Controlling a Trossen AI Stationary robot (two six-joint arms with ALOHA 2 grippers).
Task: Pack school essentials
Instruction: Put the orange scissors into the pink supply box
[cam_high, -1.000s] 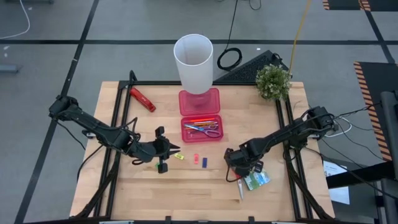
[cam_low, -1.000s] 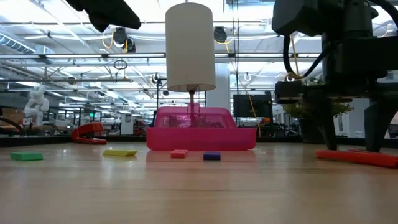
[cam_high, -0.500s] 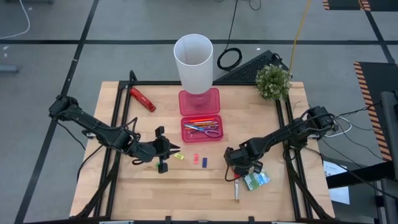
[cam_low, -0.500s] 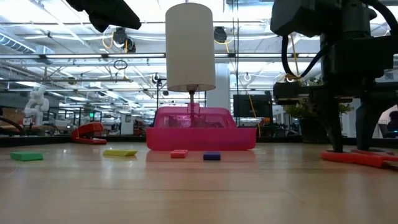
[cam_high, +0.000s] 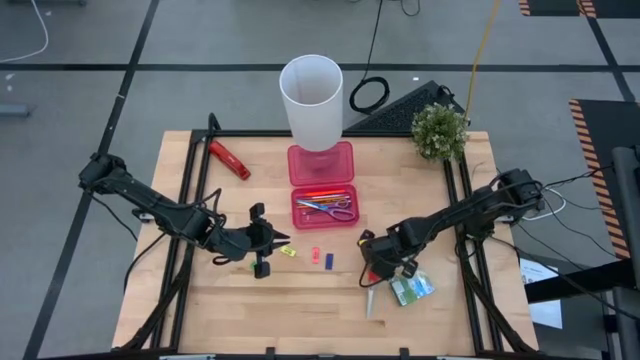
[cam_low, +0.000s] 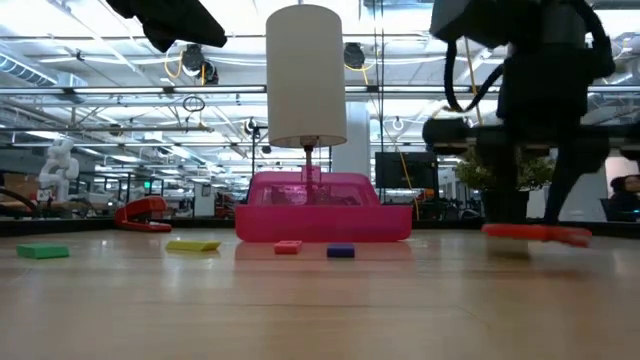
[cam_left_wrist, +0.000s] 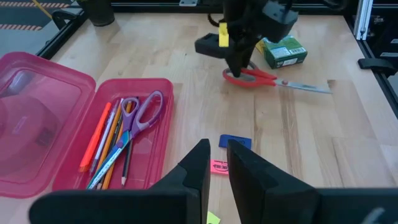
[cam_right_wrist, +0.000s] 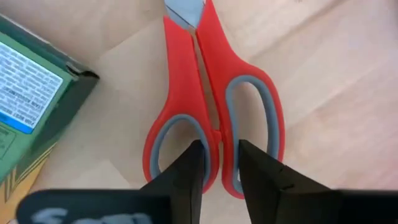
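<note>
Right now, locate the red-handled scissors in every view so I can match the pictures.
High: red-handled scissors at front right, beside the green-white packet.
Low: far right, under the right pincer.
Left wrist: beside the packet.
Right wrist: centre, packet alongside.
Shared landmark: the packet.

The open case (cam_high: 323, 207) sits at the centre of the table (cam_high: 450, 325), with pens (cam_left_wrist: 107, 144) and a pair of scissors (cam_left_wrist: 138, 112) in it. The tall cup (cam_high: 312, 97) stands at its 12 o'clock. A stapler (cam_high: 228, 159) lies toward 10 o'clock, a plant (cam_high: 438, 131) toward 2 o'clock. Three erasers (cam_high: 315, 255) lie in a row at the case's 6 o'clock. Another pair of scissors (cam_high: 374, 290) lies toward 5 o'clock, and a packet (cam_high: 413, 289) sits just beside them at their 3 o'clock.
</note>
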